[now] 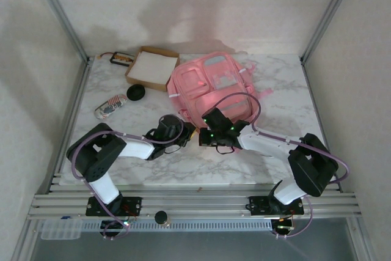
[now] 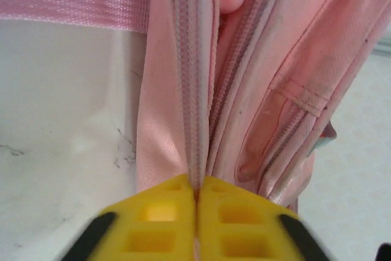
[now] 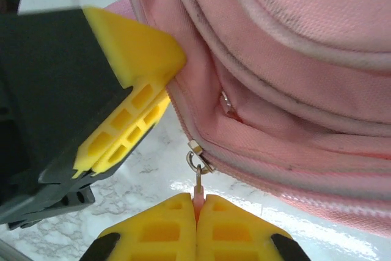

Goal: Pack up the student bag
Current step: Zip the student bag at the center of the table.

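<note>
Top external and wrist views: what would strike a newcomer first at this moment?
The pink student bag lies flat mid-table, the biggest thing in view. At its near edge the left gripper is shut on the fabric along the zip, and close by the right gripper pinches the zip pull. A brown cardboard box sits just left of the bag, toward the back.

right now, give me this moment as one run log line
left gripper: shut on student bag zip edge | right gripper: shut on zipper pull | bag: lying on table
</note>
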Available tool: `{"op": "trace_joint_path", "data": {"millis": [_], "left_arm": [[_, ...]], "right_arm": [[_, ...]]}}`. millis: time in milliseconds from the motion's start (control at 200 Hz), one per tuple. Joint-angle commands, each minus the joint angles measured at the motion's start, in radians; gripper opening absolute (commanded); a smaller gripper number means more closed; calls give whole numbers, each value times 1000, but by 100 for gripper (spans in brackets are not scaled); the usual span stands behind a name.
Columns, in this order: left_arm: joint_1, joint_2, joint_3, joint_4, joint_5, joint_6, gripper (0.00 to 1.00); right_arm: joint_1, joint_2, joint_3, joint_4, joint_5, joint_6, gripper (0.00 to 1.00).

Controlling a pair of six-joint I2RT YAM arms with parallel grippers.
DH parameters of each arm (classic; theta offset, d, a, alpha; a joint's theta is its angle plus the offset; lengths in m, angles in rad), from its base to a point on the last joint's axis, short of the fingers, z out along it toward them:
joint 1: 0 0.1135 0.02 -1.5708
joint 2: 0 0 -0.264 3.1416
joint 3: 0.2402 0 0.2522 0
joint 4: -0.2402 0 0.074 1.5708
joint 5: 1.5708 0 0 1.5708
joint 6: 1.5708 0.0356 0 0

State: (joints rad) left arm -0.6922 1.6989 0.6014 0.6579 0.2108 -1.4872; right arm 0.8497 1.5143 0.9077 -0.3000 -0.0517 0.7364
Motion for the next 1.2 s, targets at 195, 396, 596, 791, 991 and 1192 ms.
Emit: {"op": "trace_joint_path", "data": {"millis": [195, 396, 596, 791, 991, 1192], "left_arm": [[172, -140, 6, -224, -198, 145, 0], [362, -196, 52, -378, -162, 346, 0], [392, -206, 78, -322, 20, 376, 20], [279, -409, 13, -419, 38, 304, 63], [25, -513, -82, -373, -73, 14, 62], [-115, -453, -66, -359, -132, -147, 55]], "right_arm": [[5, -238, -110, -259, 146, 53, 0], [-177, -410, -202, -286, 119, -2, 0], [-100, -325, -120, -163, 20, -63, 0], [-15, -233, -85, -14, -60, -57, 0], [-14, -206, -87, -5, -41, -85, 0], [-14, -196, -97, 21, -40, -96, 0]]}}
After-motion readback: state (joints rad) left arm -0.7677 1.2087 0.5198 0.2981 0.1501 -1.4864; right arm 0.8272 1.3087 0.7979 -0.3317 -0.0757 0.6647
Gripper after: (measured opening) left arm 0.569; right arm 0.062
